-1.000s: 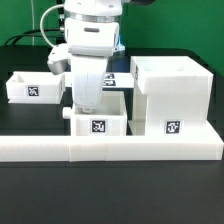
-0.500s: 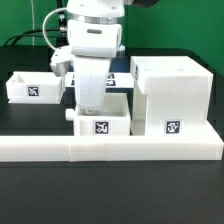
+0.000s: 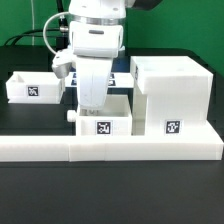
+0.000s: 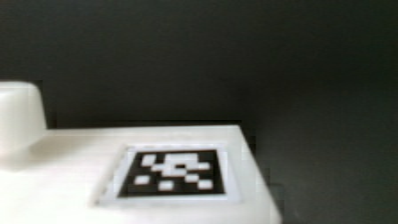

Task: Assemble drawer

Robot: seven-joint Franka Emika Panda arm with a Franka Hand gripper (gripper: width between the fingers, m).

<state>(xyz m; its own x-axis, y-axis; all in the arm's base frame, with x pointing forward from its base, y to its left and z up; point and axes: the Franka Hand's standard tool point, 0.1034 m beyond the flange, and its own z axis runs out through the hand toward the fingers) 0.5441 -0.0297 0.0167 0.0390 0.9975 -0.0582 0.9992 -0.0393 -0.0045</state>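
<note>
In the exterior view, at its left, one small open-topped tray of the drawer stands alone on the dark table, its square tag facing the camera. It is well apart from the other parts.

Near the middle stands the second tray (its round knob points to the exterior view's left). The gripper hangs straight down into its open top. The fingers are hidden by the arm's white body, so I cannot tell if the claw is open or closed.

At the right stands the large cube-like housing, just beside the second tray. The long low border bar lies in front of both.

The wrist view is blurred. It shows only a white surface with a tag on it, against the dark table.
</note>
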